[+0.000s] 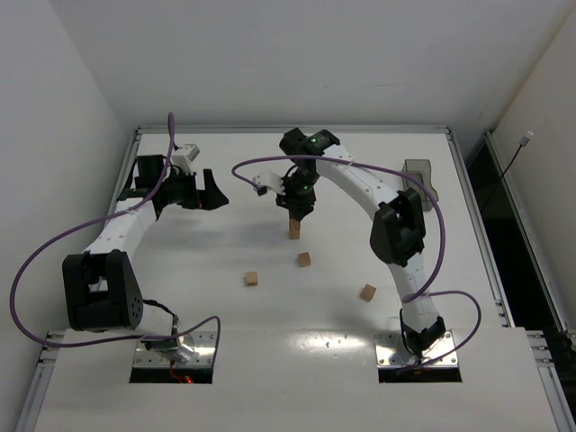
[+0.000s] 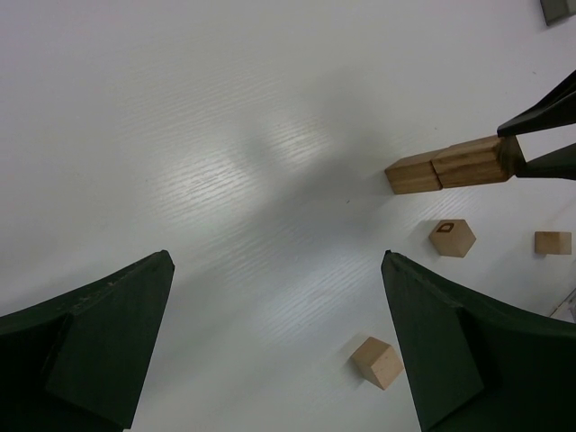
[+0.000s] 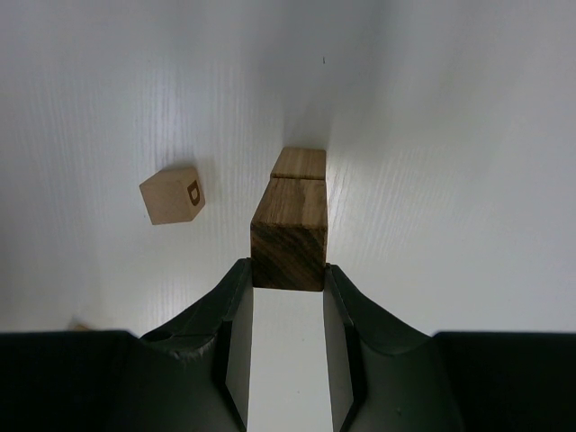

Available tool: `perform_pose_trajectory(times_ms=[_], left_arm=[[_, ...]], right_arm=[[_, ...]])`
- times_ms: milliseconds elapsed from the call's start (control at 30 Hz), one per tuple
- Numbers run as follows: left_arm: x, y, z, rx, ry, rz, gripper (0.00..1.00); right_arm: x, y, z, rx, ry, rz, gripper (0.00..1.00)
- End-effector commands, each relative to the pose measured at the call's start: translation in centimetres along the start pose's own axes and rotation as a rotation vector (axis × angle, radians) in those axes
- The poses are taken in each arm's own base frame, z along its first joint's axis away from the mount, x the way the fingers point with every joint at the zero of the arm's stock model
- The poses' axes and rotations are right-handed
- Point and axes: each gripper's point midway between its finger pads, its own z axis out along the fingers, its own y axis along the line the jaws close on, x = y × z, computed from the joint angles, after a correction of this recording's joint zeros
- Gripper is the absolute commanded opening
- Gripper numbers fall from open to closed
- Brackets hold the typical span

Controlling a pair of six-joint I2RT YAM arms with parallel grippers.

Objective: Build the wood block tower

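Note:
The tower [image 1: 294, 230] stands at mid-table, two wood blocks high. My right gripper [image 1: 294, 212] is shut on its upper block [image 3: 288, 236], which rests on the lower block [image 3: 299, 163]. In the left wrist view the same stack [image 2: 445, 167] shows at the right, with the right fingers [image 2: 538, 119] at its top end. Three loose wood blocks lie nearer the arms [image 1: 305, 260], [image 1: 251, 279], [image 1: 368, 292]. My left gripper [image 1: 203, 191] hangs open to the left of the tower, with nothing between its fingers [image 2: 276, 257].
A dark grey translucent box [image 1: 418, 173] sits at the back right of the table. White walls enclose the table at the back and left. Purple cables loop around both arms.

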Motion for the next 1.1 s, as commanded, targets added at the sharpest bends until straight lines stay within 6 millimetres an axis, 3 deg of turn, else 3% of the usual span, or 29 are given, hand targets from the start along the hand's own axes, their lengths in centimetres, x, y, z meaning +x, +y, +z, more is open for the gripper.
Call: perform_pose_trajectory(times_ms=[0, 167, 200, 333, 700, 867, 933, 967, 1000, 1033, 1067], left_arm=[[-2.0, 0.0, -0.5, 0.004, -0.053, 0.027, 0.99], [-2.0, 0.0, -0.5, 0.004, -0.053, 0.027, 0.99], [-2.0, 0.0, -0.5, 0.004, -0.053, 0.027, 0.99], [-2.0, 0.0, -0.5, 0.004, -0.053, 0.027, 0.99], [-2.0, 0.0, -0.5, 0.004, -0.053, 0.027, 0.99], [-2.0, 0.3, -0.8, -0.029, -0.062, 0.033, 0.99], [-1.9, 0.9, -1.0, -0.072, -0.064, 0.032, 0.99], [-2.2, 0.8, -1.3, -0.083, -0.076, 0.029, 0.99], [-2.0, 0.8, -1.6, -0.095, -0.071, 0.025, 0.99], [-1.6, 1.2, -1.5, -0.109, -0.064, 0.030, 0.99], [-1.5, 1.0, -1.8, -0.110, -0.059, 0.038, 0.99]], right_arm=[[-0.8, -0.2, -1.6, 0.036, -0.032, -0.007, 0.00], [-0.8, -0.2, -1.6, 0.036, -0.032, -0.007, 0.12], [-0.8, -0.2, -1.6, 0.036, -0.032, -0.007, 0.21], [-0.8, -0.2, -1.6, 0.036, -0.033, 0.002, 0.37], [-1.3, 0.1, -2.3, 0.040, -0.057, 0.004, 0.56], [-2.3, 0.1, -5.8, 0.144, -0.088, -0.003, 0.58], [-1.5, 0.2, -7.2, 0.188, -0.075, 0.017, 0.58], [0.0, 0.1, -7.4, 0.213, -0.043, 0.035, 0.58], [0.3, 0.6, -9.8, 0.273, -0.056, 0.046, 0.58], [1.9, 0.4, -11.1, 0.329, -0.027, 0.084, 0.58], [4.0, 1.6, -10.6, 0.324, 0.009, 0.120, 0.58]])
